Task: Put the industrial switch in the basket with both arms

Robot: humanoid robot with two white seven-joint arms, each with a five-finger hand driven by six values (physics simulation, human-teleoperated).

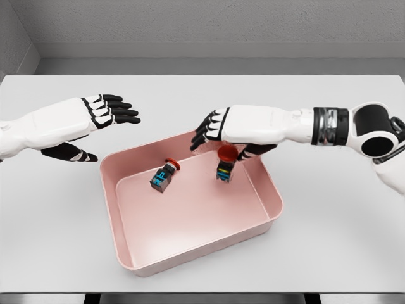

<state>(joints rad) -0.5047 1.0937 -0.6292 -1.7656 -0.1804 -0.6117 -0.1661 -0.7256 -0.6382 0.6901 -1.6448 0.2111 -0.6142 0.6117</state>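
Note:
A pink rectangular basket (pixel 266 190) sits in the middle of the white table. One industrial switch (pixel 164 175), dark-bodied with a red button, lies tilted on the basket floor near its back left. A second switch (pixel 224 166) is upright, red cap on top, directly under my right hand (pixel 223 143) over the basket's back right part. That hand's fingers are spread and its thumb points left; I cannot tell whether it still touches the red cap. My left hand (pixel 109 133) hovers open, left of the basket and above the table, holding nothing.
The table (pixel 342 240) reaches to a front edge at the bottom of the view. A grey wall stands behind it. The right forearm (pixel 329 125) crosses above the table to the right of the basket.

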